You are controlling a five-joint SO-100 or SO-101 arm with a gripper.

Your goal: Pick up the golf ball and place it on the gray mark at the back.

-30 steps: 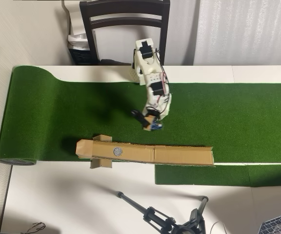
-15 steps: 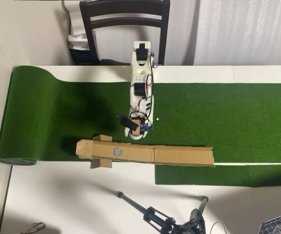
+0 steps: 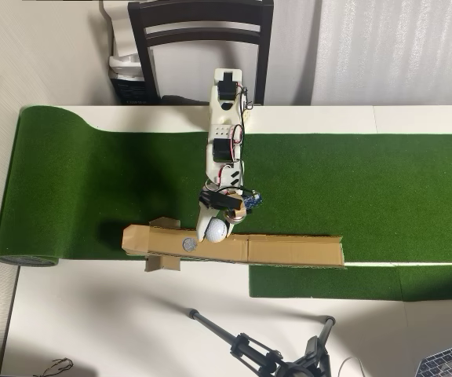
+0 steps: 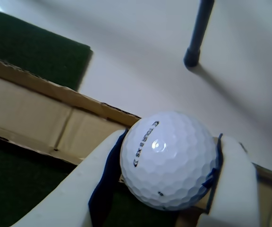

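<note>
Ball (image 4: 169, 160) fills the wrist view, clamped between both white fingers (image 4: 234, 184) of the gripper (image 3: 215, 230), jaws closed on it. Overhead: ball sits over the cardboard strip (image 3: 289, 251) at the turf (image 3: 351, 188) edge, just right of the gray mark (image 3: 187, 245).

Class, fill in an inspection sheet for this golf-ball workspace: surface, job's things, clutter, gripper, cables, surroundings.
Surface: white table carrying green turf mat, its left end rolled.
Job's things: golf ball clamped in the gripper above the cardboard strip; gray mark on the strip, just left of the ball in the overhead view.
Clutter: tripod at the near table edge.
Gripper: gripper shut on the ball.
Cables: thin wires along the arm.
Surroundings: dark chair, curtain.
</note>
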